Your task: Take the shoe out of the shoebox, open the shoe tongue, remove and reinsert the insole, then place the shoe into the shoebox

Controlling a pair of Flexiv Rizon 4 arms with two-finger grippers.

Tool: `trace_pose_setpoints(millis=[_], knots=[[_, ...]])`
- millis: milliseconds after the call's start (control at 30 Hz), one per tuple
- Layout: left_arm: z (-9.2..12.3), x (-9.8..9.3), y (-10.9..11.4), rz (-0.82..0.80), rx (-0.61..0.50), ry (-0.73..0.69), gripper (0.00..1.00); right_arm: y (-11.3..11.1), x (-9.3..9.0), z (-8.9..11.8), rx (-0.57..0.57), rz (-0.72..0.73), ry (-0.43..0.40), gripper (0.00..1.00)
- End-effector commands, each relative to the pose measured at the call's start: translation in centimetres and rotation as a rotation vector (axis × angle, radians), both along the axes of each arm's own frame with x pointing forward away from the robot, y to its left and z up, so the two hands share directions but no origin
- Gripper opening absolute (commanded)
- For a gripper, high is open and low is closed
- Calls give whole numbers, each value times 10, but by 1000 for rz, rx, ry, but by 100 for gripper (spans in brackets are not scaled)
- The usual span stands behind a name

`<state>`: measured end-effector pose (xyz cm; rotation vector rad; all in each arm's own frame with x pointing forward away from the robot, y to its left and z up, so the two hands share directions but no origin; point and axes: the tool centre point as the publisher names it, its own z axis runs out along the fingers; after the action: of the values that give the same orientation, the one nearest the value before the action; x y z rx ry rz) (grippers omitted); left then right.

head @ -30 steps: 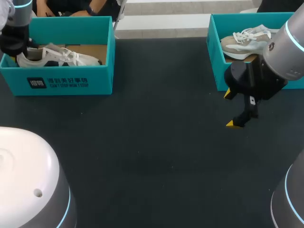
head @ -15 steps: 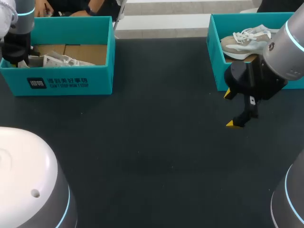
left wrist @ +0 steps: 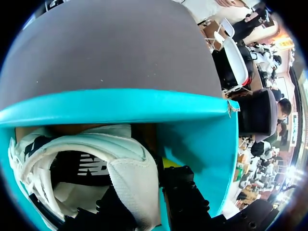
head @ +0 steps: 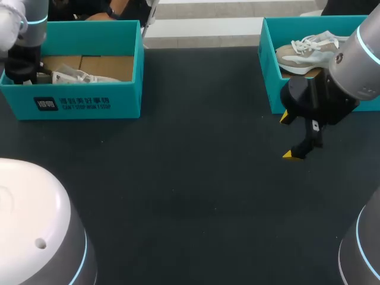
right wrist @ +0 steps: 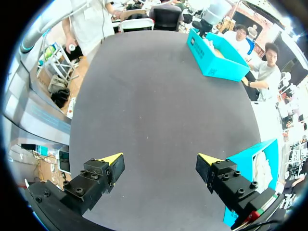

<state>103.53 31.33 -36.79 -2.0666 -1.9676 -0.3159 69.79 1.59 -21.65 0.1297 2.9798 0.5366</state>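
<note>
Left wrist view looks straight down into the white shoe [left wrist: 96, 159], which lies inside the teal left shoebox [left wrist: 120, 106] directly under the left gripper [left wrist: 139, 185]. The shoe's padded white collar sits between the two black fingers: one finger, a sliver of its yellow tip showing, presses the collar's outer side next to the box wall, and the other is down inside the dark opening, so the gripper is clamped on the collar. Ahead of the fingers the box's long wall crosses the view, with the dark table [left wrist: 110, 43] beyond it.

From the head view, the left gripper [head: 27, 74] is sunk into the near-left end of the left shoebox [head: 89, 101]. The white shoe [head: 77, 76] stretches away from it along the cardboard floor, low behind the front wall.

Well apart, the right gripper [head: 289, 136] hangs above the table [head: 190, 178] with its fingers spread wide and holding nothing. Just behind it stands the right shoebox [head: 270, 77], with a beige shoe [head: 306, 50] resting inside.

In the right wrist view, the right gripper [right wrist: 160, 159] shows both yellow tips far apart over bare table [right wrist: 159, 96]. The right shoebox [right wrist: 255, 159] lies just beside one finger, and the left shoebox [right wrist: 211, 60] is far ahead.
</note>
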Motion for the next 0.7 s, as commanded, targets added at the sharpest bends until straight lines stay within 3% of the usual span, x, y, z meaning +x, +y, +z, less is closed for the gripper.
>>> trace_pose_setpoints(millis=[33,67,200,700], knots=[[-7,1,-1,-4,9,2,30,1,1,-1,-1,0,1,100],[-7,1,-1,-5,10,3,39,1,1,-1,-1,0,1,100],[-7,1,-1,-7,8,7,46,1,1,-1,-1,0,1,100],[15,3,-4,-23,-68,6,45,1,1,-1,-1,0,1,100]])
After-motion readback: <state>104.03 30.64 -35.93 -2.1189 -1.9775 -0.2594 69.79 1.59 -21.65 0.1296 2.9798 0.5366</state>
